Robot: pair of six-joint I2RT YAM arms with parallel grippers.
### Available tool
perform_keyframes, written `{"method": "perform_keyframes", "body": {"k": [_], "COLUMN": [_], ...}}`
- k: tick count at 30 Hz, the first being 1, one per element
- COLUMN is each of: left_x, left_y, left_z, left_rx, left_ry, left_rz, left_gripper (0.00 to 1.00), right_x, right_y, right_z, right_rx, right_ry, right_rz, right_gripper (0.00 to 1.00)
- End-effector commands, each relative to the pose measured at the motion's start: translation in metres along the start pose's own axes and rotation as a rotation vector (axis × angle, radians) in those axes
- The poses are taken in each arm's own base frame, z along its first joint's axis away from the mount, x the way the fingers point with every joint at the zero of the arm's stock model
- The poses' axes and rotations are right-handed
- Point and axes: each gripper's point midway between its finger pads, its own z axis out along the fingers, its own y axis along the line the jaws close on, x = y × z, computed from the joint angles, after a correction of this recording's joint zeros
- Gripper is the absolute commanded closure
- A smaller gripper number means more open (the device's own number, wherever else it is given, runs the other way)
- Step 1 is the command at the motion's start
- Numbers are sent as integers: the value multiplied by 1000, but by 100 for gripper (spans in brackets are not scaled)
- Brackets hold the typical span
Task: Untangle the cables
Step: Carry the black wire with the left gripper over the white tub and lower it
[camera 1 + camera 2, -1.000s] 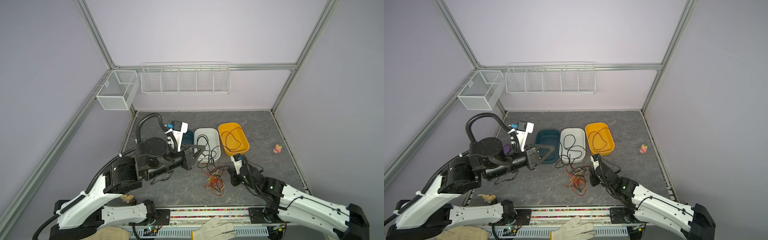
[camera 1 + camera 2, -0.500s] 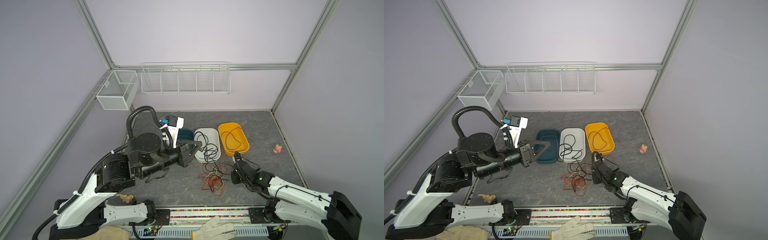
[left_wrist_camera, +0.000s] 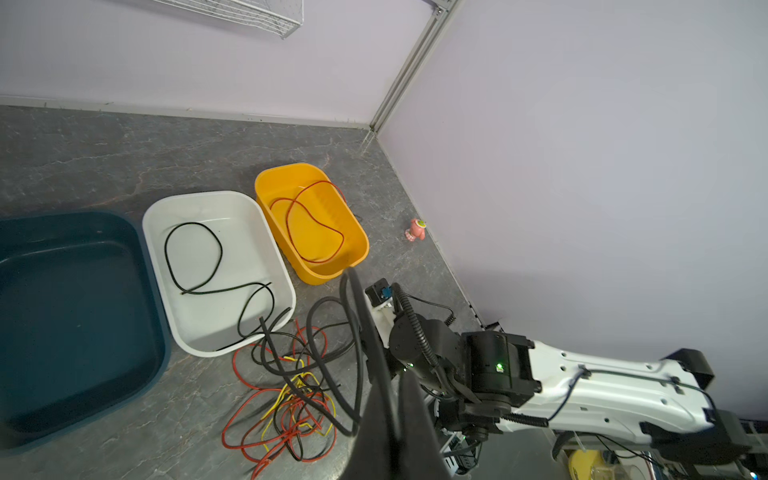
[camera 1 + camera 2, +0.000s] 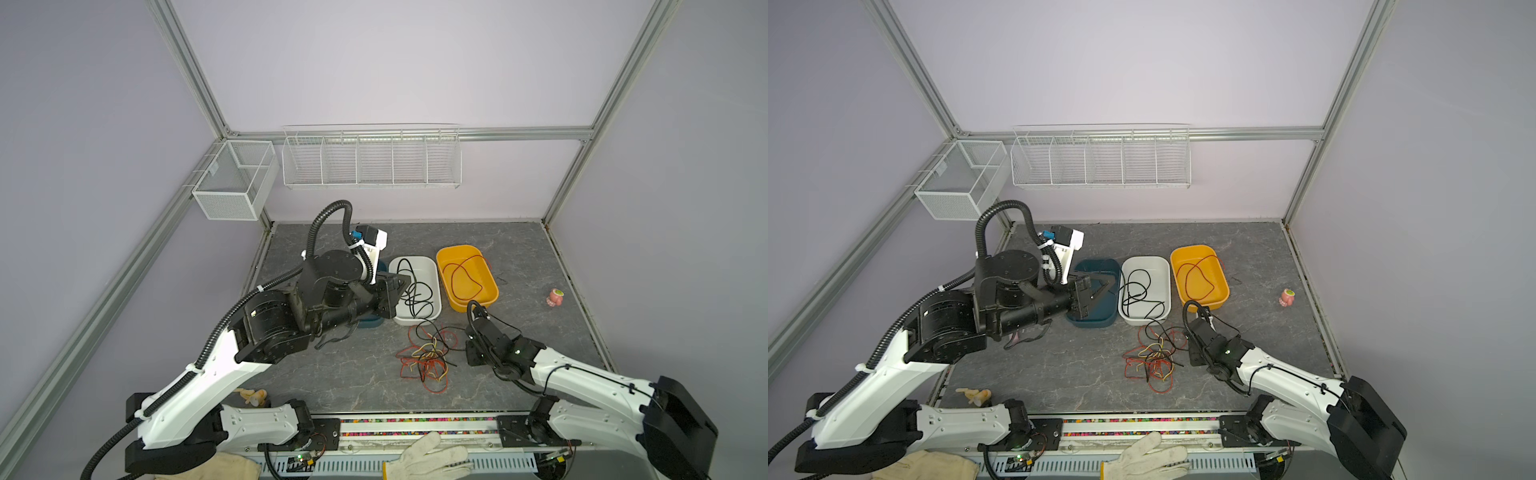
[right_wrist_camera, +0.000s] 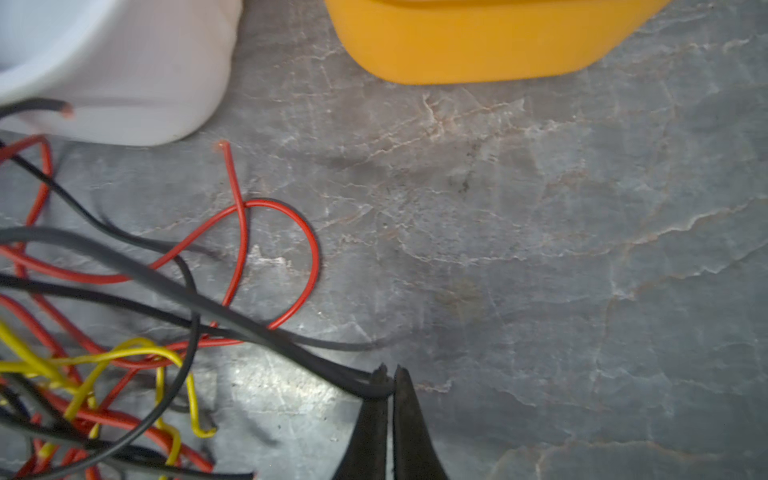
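Hidden mostly behind the left arm [image 4: 324,291] in a top view — dark blue bin [image 4: 370,322]. Cropped by the right wrist view's edges, partly blurred — tangled cables [image 5: 166,286], white bin [image 5: 124,83].

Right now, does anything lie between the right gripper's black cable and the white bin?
Yes: a red cable loop lies between the right gripper, shut on the black cable, and the white bin. That cable also runs into the tangle.
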Motion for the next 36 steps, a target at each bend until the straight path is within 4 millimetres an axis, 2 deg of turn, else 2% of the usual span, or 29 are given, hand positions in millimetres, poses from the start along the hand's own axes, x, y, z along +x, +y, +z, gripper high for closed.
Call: {"method": "perform_keyframes", "body": {"k": [1, 11, 16, 19, 25, 30, 36], "left_x": [11, 25, 30, 33, 46, 56, 62], "left_y": [10, 43, 69, 78, 105, 125, 145], "left_z": [21, 88, 113, 130, 168, 191, 208], "left_rx": [-14, -69, -123, -129, -173, -211, -261], "left_ry": [64, 161, 192, 208, 268, 306, 328], "left_rz": [22, 17, 8, 4, 0, 4, 21], "left_gripper": [100, 100, 100, 100, 100, 100, 100], "right_x": [-4, -12, -18, -22, -28, -31, -34], "right_y": [-8, 1, 3, 6, 15, 17, 16], "right_z": [-2, -17, -32, -42, -60, -73, -88], "right_rx": [44, -67, -139, -200, -316, -373, -435], "right_ry": [-2, -93, -168, -217, -302, -357, -433], "right_rz": [34, 38, 53, 63, 72, 79, 95], "right_gripper": [94, 94, 94, 94, 94, 94, 94]}}
